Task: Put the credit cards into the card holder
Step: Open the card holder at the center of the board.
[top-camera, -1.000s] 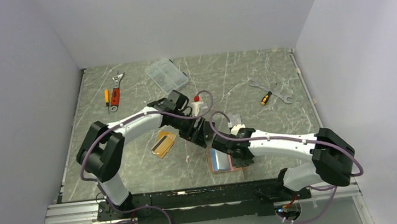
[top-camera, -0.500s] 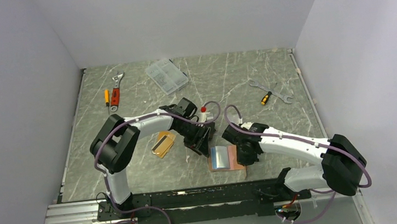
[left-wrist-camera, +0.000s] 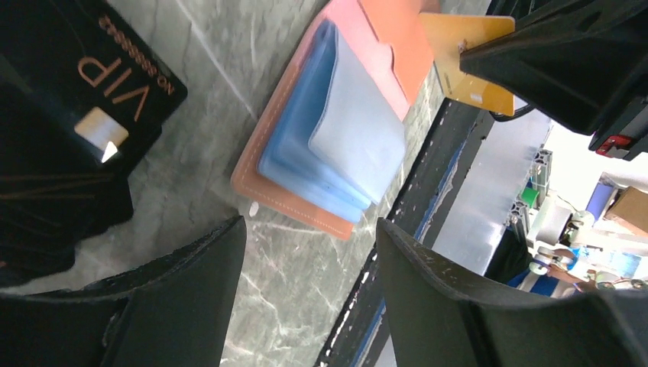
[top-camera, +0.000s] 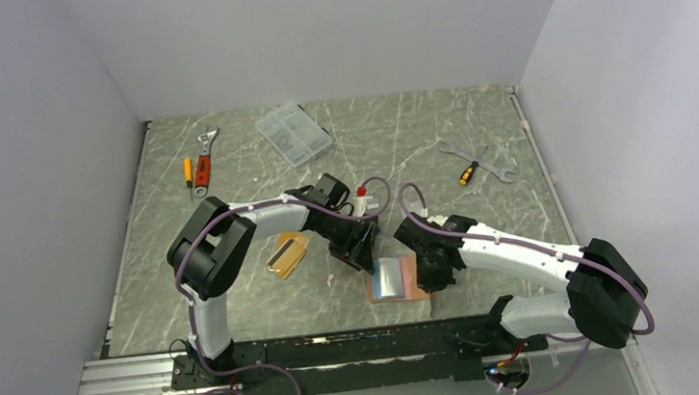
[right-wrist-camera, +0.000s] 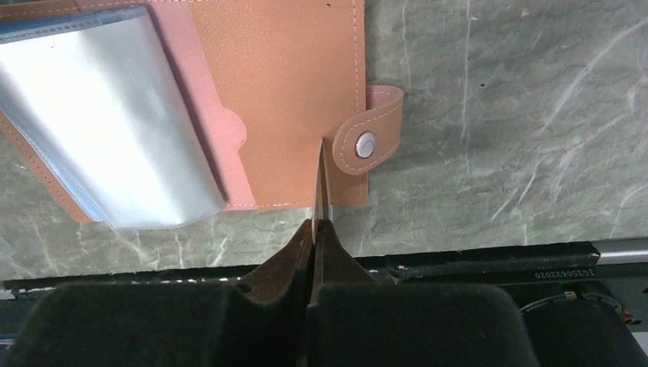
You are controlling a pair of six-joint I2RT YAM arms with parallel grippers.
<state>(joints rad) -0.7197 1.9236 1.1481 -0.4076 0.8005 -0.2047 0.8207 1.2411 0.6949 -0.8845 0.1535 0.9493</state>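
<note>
Left arm: your elbow joint (top-camera: 208, 259) has swung right in the top view, from the left side of the counter (top-camera: 418, 142) toward the centre.
Left pincer (top-camera: 363, 254): it has slid down and right; you now have it just beside the upper-left corner of the card holder (top-camera: 395, 277).
Right pincer (top-camera: 433, 269): with the credit card (left-wrist-camera: 470, 88) edge-on in it, you still have it at the right edge of the card holder.
Card holder: its pale-blue inside, half covered a second ago, now shows in full from above.
Right arm: the elbow (top-camera: 611, 293) has dropped toward the lower right of the frame.
</note>
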